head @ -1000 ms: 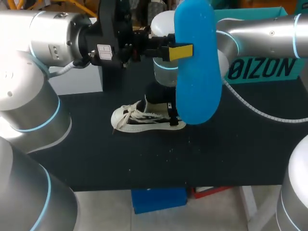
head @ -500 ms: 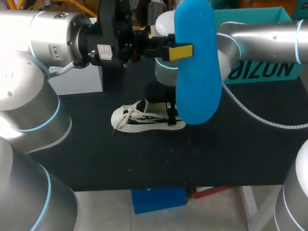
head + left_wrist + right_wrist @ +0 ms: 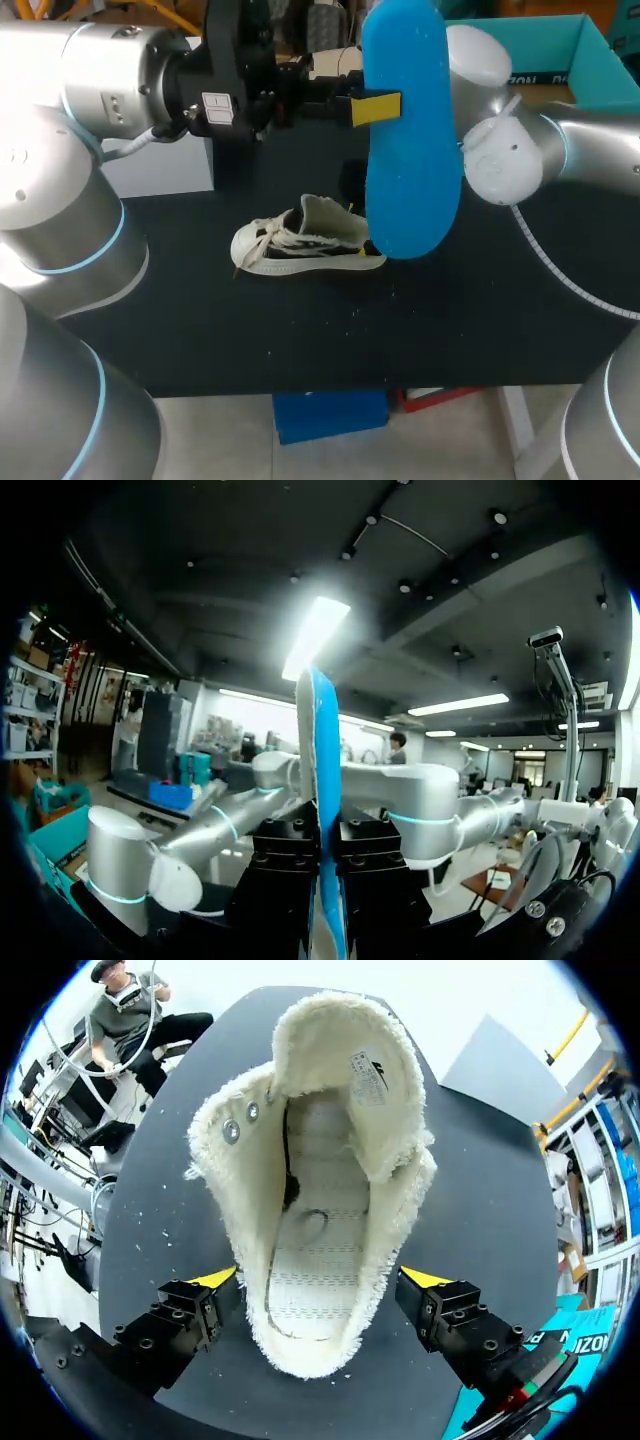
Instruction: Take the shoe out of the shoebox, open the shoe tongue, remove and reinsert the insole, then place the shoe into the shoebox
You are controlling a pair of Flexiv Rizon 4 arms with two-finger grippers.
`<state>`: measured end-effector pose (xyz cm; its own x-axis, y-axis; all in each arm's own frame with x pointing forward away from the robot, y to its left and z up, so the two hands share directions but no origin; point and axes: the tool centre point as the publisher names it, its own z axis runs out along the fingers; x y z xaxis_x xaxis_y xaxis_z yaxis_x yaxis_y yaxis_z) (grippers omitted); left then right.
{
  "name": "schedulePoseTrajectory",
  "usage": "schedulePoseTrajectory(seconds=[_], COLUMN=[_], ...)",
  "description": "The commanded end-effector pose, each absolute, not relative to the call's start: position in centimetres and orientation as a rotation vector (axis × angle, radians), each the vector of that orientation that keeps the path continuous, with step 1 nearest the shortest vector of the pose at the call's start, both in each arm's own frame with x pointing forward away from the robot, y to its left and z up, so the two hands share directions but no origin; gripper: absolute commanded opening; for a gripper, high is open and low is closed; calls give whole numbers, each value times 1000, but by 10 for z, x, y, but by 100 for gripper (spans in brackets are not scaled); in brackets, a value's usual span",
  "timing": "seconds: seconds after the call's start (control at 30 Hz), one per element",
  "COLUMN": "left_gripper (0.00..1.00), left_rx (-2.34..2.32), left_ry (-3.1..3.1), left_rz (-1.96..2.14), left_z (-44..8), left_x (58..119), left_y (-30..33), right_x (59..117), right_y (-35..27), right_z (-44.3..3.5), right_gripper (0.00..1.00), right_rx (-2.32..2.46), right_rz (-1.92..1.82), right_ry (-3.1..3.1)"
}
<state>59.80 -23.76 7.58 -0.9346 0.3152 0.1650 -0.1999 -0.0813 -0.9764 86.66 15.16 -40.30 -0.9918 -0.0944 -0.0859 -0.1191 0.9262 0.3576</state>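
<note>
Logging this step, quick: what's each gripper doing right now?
Left gripper: shut on the blue insole.
Right gripper: open, fingers either side of the shoe.

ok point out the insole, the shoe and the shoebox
insole [image 3: 410, 160], head view, middle of its blue face
shoe [image 3: 315, 1220], right wrist view, bare footbed inside the opening
shoebox [image 3: 545, 45], head view, teal inner wall

shoe [image 3: 300, 245] cream, upright, tongue open | insole [image 3: 410, 150] blue, aloft – vertical | shoebox [image 3: 560, 45] teal, far right – seemingly open
</note>
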Motion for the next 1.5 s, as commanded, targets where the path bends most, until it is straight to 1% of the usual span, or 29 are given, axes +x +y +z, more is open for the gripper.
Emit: schedulePoseTrajectory(seconds=[0.03, 0.2, 0.4, 0.57, 1.03, 1.23, 1.5], left_gripper=[0, 0, 0, 0, 0, 0, 0], left_rx=[-125, -125, -125, -125, -125, -125, -125], left_ry=[-1853, -1853, -1853, -1853, -1853, -1853, -1853], left_rz=[2083, 2083, 2083, 2083, 2083, 2083, 2083], left_z=[75, 75, 75, 75, 75, 75, 75], left_x=[598, 598, 598, 598, 598, 598, 598], left_y=[-239, -239, -239, -239, -239, -239, -239], right_x=[863, 863, 864, 864, 866, 870, 882], right_y=[144, 144, 144, 144, 139, 135, 129], right_z=[-409, -417, -426, -433, -437, -422, -386], right_gripper=[100, 100, 100, 100, 100, 100, 100], right_rx=[-198, -182, -133, -109, -89, -136, -258], right_rz=[1146, 1391, 1588, 1642, 1632, 1475, 941], right_ry=[2855, 2763, 2712, 2712, 2735, 2815, 3001])
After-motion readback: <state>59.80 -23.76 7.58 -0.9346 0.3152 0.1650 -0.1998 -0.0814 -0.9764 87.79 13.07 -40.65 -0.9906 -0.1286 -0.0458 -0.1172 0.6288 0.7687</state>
